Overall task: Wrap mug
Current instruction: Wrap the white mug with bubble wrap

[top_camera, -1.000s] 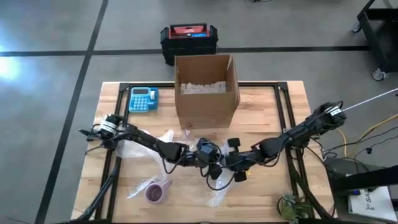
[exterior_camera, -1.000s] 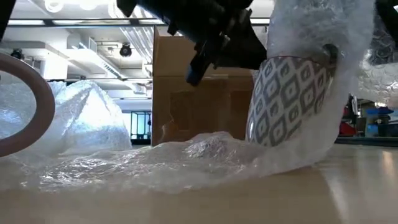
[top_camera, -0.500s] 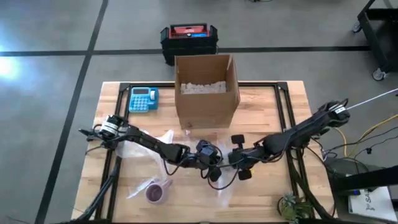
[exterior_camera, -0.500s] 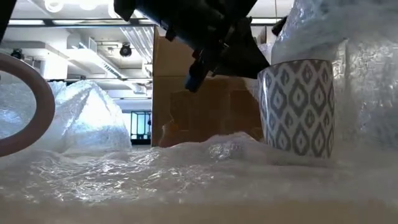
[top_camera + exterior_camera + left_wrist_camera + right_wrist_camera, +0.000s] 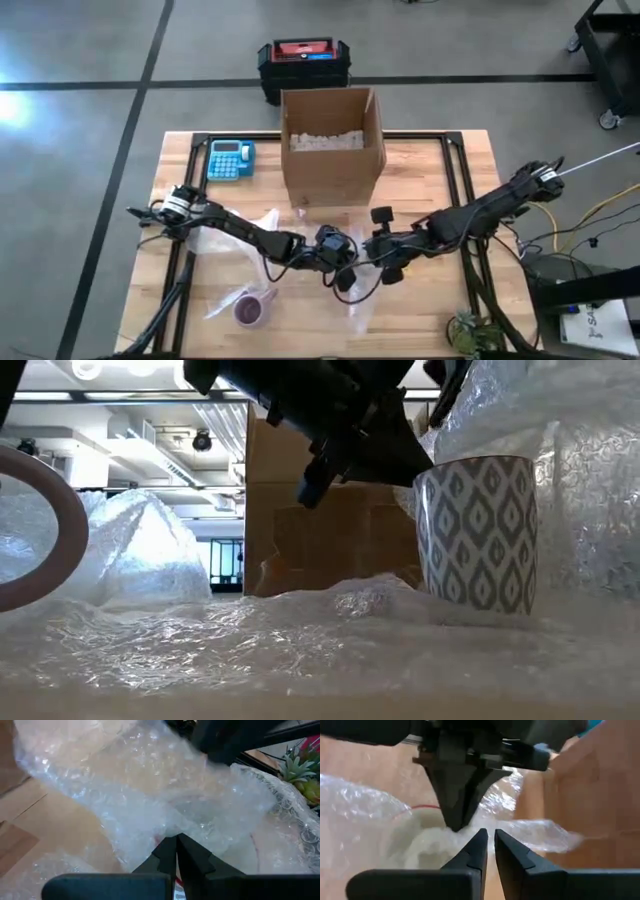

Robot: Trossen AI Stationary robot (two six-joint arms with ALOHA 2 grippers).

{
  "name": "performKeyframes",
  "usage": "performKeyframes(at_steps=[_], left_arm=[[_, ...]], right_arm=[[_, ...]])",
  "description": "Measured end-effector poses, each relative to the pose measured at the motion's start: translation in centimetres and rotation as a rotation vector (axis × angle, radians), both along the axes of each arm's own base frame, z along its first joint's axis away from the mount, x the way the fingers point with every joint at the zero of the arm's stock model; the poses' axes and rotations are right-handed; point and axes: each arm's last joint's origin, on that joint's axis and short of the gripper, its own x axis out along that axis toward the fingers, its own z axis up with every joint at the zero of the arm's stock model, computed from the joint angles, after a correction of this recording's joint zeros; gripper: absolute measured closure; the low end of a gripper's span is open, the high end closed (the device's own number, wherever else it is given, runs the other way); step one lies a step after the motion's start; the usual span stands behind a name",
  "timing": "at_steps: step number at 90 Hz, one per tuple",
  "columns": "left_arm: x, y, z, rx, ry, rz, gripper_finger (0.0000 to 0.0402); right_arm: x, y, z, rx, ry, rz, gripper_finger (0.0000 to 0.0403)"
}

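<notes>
An open brown cardboard box (image 5: 333,140) is seen at the far middle of the light wooden desk (image 5: 420,170); white packing fill (image 5: 326,141) lies in its bottom. A purple mug (image 5: 250,309) stands near the front left on a sheet of clear bubble wrap (image 5: 225,243), its interior dark from above — contents cannot be made out. A blue calculator (image 5: 230,159) lies left of the box, and a black and red case (image 5: 304,62) rests on the floor behind the desk.

The task's mug, a white cup with a grey diamond pattern (image 5: 477,532), stands upright at desk centre, in front of the box, on the bubble wrap, with wrap rising behind and beside it. From above it is hidden beneath the two grippers and the wrap.

The left gripper (image 5: 338,262) is placed at desk centre; in the left wrist view its jaws are closed on the rim of the patterned mug. The right gripper (image 5: 382,256) is set just beside it; in the right wrist view its jaws stand only narrowly apart with nothing between them, and the left gripper is seen directly ahead.

A small green potted plant (image 5: 472,333) sits at the front right edge, partly cut off. In the low view the purple mug appears only as a curved handle at the frame's left edge.
</notes>
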Motion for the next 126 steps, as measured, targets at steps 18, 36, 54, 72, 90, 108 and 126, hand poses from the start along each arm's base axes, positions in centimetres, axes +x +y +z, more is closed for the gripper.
performKeyframes(at_steps=[18, 36, 54, 72, 90, 108, 126], left_arm=[[0.0, 0.0, 0.0, 0.000, -0.004, 0.002, 0.0402], [-0.3, 0.0, 1.5, -0.052, -0.040, -0.033, 0.0402], [-1.1, 0.5, 4.9, -0.014, -0.140, 0.037, 0.0402], [-0.5, 0.7, 3.5, 0.009, -0.115, 0.054, 0.0402], [0.5, 0.1, 0.2, -0.037, -0.064, 0.007, 0.0402], [0.9, -0.2, -1.1, -0.065, -0.045, 0.017, 0.0401], [0.8, -0.2, -0.8, -0.047, -0.044, -0.007, 0.0401]], right_arm=[[-1.2, -0.1, -4.3, 0.086, 0.047, -0.037, 0.0384], [-1.9, -0.3, -6.0, 0.113, 0.042, -0.067, 0.0384], [-1.5, 0.0, -5.8, 0.139, 0.007, -0.035, 0.0384], [-1.3, 0.1, -5.8, 0.139, -0.012, -0.021, 0.0384], [-1.3, 0.1, -6.0, 0.125, -0.007, -0.007, 0.0384], [-1.3, 0.1, -3.2, 0.109, 0.030, -0.007, 0.0384], [-1.0, 0.0, 1.3, 0.066, 0.035, 0.020, 0.0384]])
